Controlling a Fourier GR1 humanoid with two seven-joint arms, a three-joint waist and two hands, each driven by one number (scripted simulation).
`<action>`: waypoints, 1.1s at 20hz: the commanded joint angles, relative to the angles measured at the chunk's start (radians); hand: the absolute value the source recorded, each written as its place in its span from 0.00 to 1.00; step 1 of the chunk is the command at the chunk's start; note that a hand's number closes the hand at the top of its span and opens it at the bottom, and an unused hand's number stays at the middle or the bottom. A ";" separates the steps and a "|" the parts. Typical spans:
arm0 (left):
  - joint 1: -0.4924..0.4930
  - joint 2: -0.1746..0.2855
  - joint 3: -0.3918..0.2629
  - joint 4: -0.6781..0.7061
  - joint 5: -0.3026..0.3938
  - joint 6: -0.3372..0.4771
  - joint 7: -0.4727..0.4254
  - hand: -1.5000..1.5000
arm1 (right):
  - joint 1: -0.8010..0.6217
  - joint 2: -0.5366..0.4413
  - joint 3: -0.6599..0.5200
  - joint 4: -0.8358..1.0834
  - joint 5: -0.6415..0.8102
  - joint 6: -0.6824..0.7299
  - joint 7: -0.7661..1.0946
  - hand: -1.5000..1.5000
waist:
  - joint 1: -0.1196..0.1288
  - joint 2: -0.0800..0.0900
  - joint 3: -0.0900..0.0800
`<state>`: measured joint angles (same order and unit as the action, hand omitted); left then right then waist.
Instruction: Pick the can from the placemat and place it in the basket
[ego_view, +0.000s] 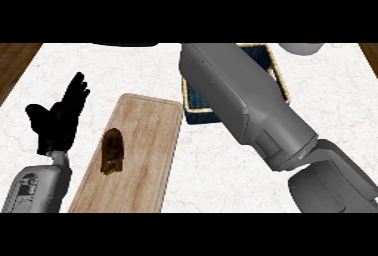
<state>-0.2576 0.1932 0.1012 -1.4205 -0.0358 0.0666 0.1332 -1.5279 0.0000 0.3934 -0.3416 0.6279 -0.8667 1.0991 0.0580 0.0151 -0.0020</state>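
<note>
My left hand (60, 117) rests open at the left of the white counter, fingers straight and pointing up, holding nothing. My right forearm (244, 100) reaches from the lower right to the top middle and lies across the basket (198, 114), a woven tan-rimmed basket with a dark blue inside. The right hand itself is out of the picture past the top edge. No can shows anywhere; the forearm hides most of the basket's inside. I see no placemat that I can tell apart.
A long wooden board (144, 150) lies left of the basket with a dark brown object (112, 151) on it. A dark shape (129, 44) and a grey shape (304, 48) sit at the counter's far edge. Brown wood (15, 60) borders the counter.
</note>
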 joint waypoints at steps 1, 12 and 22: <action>0.039 -0.014 -0.001 -0.009 -0.001 0.004 -0.038 0.50 | 0.035 0.000 -0.016 0.013 -0.035 0.010 0.002 1.00 | -0.011 -0.004 0.001; 0.048 0.019 0.018 -0.036 0.000 -0.005 0.015 0.50 | 0.057 -0.021 0.110 0.180 0.115 0.252 -0.194 1.00 | -0.035 -0.009 -0.007; 0.039 0.001 0.009 -0.092 0.006 0.005 0.064 0.50 | -0.051 -0.061 0.165 0.251 0.209 0.413 -0.254 1.00 | -0.014 -0.003 0.001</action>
<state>-0.2342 0.2024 0.1173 -1.4734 -0.0351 0.0734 0.1774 -1.5646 -0.0466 0.5478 -0.1226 0.8105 -0.5063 0.8679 0.0318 0.0084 -0.0020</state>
